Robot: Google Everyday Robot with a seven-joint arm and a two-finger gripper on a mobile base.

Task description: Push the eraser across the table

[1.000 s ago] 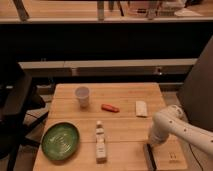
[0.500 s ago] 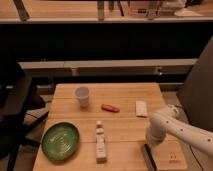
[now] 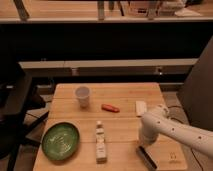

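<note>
The eraser (image 3: 146, 158) is a flat black block lying near the front right edge of the light wooden table (image 3: 125, 127). My white arm reaches in from the right. Its gripper (image 3: 144, 143) points down at the table, right at the far end of the eraser and seemingly touching it.
A white cup (image 3: 82, 96) stands at the back left. An orange-red stick (image 3: 110, 107) and a small white block (image 3: 141, 107) lie mid-table. A green plate (image 3: 60, 140) sits front left, with a small bottle (image 3: 101, 142) lying beside it. A dark logo (image 3: 173, 157) marks the front right corner.
My arm has swung leftward over the table. The eraser has shifted slightly to the left with it.
</note>
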